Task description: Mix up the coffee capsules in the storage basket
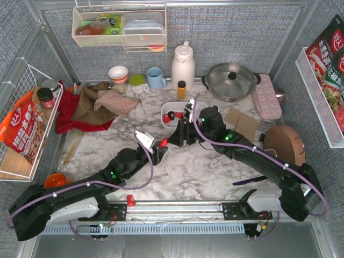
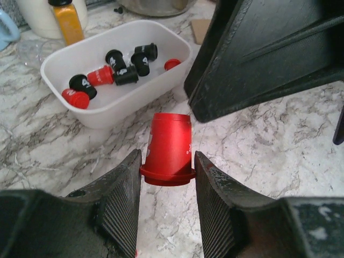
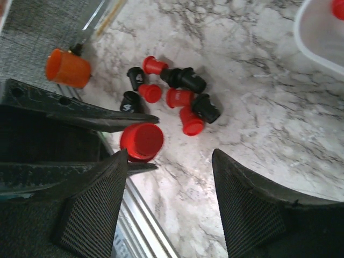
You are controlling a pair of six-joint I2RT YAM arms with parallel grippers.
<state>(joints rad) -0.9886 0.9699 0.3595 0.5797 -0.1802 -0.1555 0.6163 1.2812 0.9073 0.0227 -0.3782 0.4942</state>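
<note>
So the left wrist cam gives us the best look at the grab. The left claw [image 2: 167,158] is clamped on a bright red cup-shaped coffee capsule [image 2: 169,137], pinched at its flanged rim over the white-and-grey marble surface [image 2: 269,156]. Just past it sits the small white shallow plastic storage basket [image 2: 110,110], with a handful of black and red coffee capsules [image 2: 126,67] lying inside. The black body of the other arm [image 2: 269,48] fills the upper right.

The right wrist cam shows us something we can't spot in the other two views: a loose cluster of red and black capsules [image 3: 180,102] out on the marble, well apart from the basket, whose corner pokes in at top right. The right claw [image 3: 169,156] is spread apart with the left claw's tip and its red capsule reaching between its pads. An orange plastic cup [image 3: 67,68] sits beyond the cluster.

The top cam shows both arms together. There, the right claw is at the basket's near edge, and the left one is near it with the red capsule.
</note>
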